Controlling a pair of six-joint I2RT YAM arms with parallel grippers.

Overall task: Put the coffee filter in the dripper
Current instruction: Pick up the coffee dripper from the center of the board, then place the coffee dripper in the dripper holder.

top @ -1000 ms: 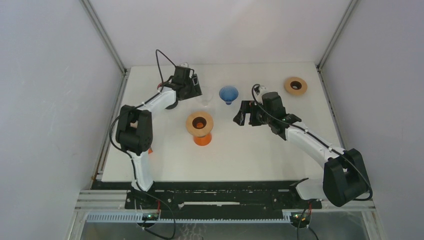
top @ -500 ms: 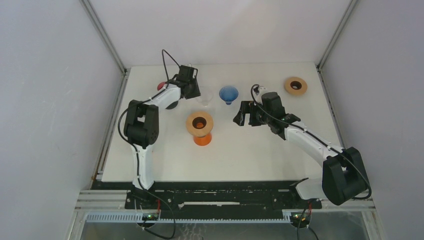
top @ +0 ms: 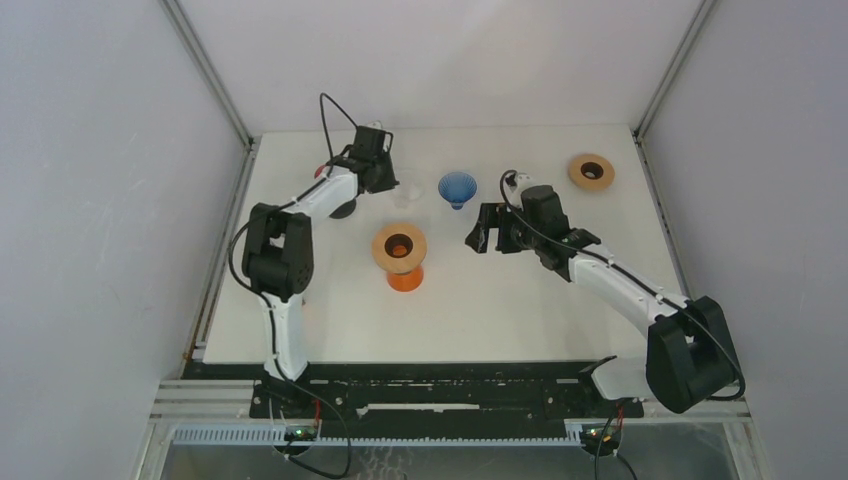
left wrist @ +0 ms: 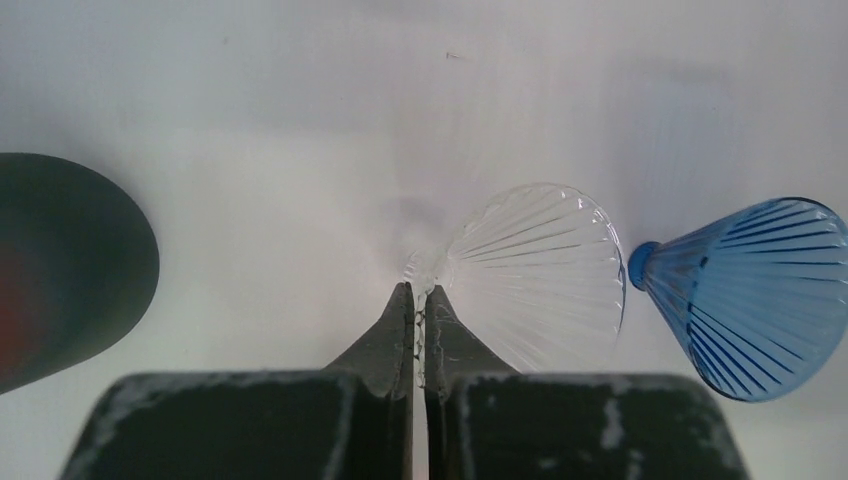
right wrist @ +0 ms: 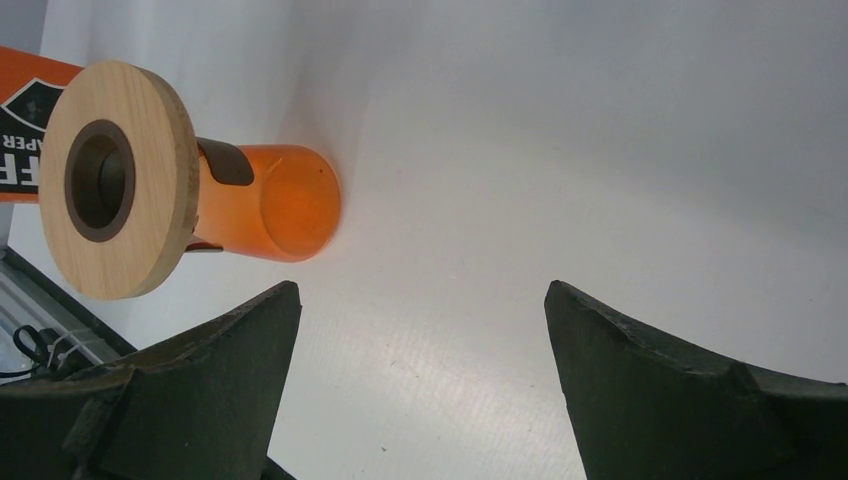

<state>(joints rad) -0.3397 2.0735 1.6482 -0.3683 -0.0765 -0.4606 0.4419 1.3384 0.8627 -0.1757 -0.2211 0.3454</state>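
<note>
Pale grey walls (top: 120, 200) close in a white counter (top: 480, 310). Both arms reach out over it from the near edge. Near the middle stands an orange stand with a wooden ring top (top: 401, 250), and a loose wooden ring (top: 590, 171) lies at the far right. A dark round object (left wrist: 60, 270) sits at the far left.

The blue ribbed cone (left wrist: 740, 300) stands on its narrow end toward the far middle. The clear ribbed cone (left wrist: 540, 270) lies just left of it, nearly touching.

The right tool (right wrist: 420, 300) hangs right of the orange stand, its fingers spread wide with nothing between them. The left tool (left wrist: 420, 310) has its fingers pressed together, right beside the clear ribbed cone.
</note>
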